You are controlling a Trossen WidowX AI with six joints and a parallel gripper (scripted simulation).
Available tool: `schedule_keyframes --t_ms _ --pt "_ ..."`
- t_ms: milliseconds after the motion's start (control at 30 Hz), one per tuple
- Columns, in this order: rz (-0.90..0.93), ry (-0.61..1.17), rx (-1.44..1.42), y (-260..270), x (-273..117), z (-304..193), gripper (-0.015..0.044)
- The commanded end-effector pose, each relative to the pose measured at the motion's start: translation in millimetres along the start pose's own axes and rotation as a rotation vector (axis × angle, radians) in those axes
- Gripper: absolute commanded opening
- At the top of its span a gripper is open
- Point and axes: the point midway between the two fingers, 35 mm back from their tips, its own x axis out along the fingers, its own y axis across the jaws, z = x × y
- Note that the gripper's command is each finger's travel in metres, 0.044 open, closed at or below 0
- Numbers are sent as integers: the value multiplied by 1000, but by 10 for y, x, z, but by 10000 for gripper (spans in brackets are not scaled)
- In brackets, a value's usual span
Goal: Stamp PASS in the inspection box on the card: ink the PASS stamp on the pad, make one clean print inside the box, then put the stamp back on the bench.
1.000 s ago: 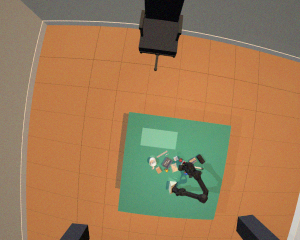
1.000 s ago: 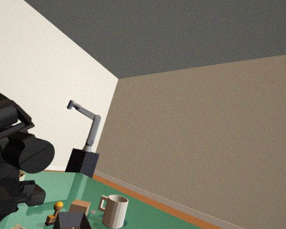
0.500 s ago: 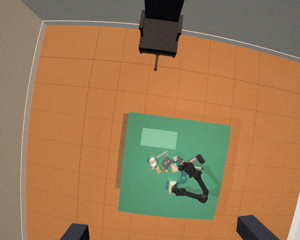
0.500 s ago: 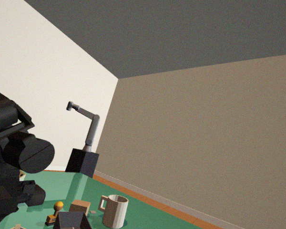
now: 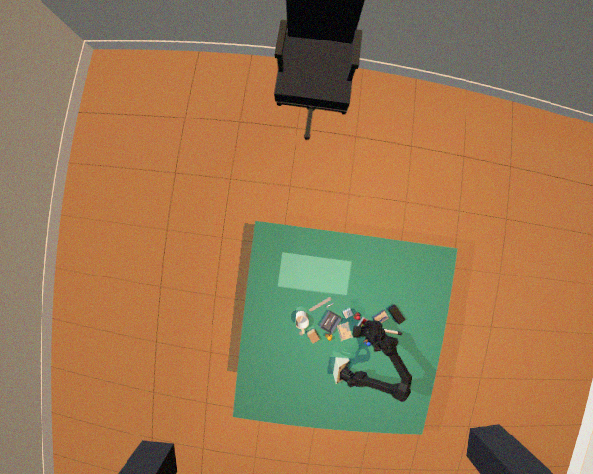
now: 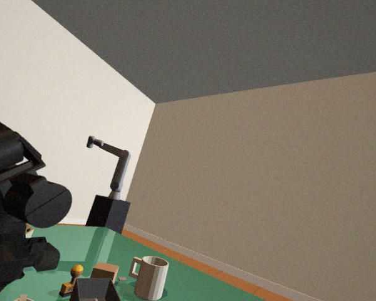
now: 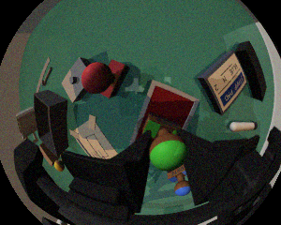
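Note:
My gripper (image 7: 163, 134) (image 5: 357, 331) is shut on the stamp with a green ball knob (image 7: 168, 153). Its block, with a green patch, is at the near end of the open red ink pad (image 7: 170, 106) in the wrist view; whether it touches the pad I cannot tell. The lettering on this stamp is not readable. The pale card (image 7: 95, 141) (image 5: 344, 331) lies left of the pad in the wrist view, its printed outline partly visible and its near part hidden by a finger. I can make out no print on it.
A red-knobbed stamp (image 7: 97, 78), a blue-knobbed stamp (image 7: 182, 187) and a yellow-knobbed stamp (image 6: 76, 269) stand around. Also present are a dark open box (image 7: 51, 117) (image 6: 79, 290), a mug (image 6: 151, 278), a brown block (image 6: 106, 269), a labelled pad box (image 7: 225, 83), a black block (image 7: 253, 70) and a white cylinder (image 7: 243, 126).

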Motion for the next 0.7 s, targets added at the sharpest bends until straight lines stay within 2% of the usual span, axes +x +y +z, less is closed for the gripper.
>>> schedule_keyframes --t_ms 0,667 --pt "-4 2 4 -15 23 3 0" --pt "-4 2 4 -15 1 3 0"
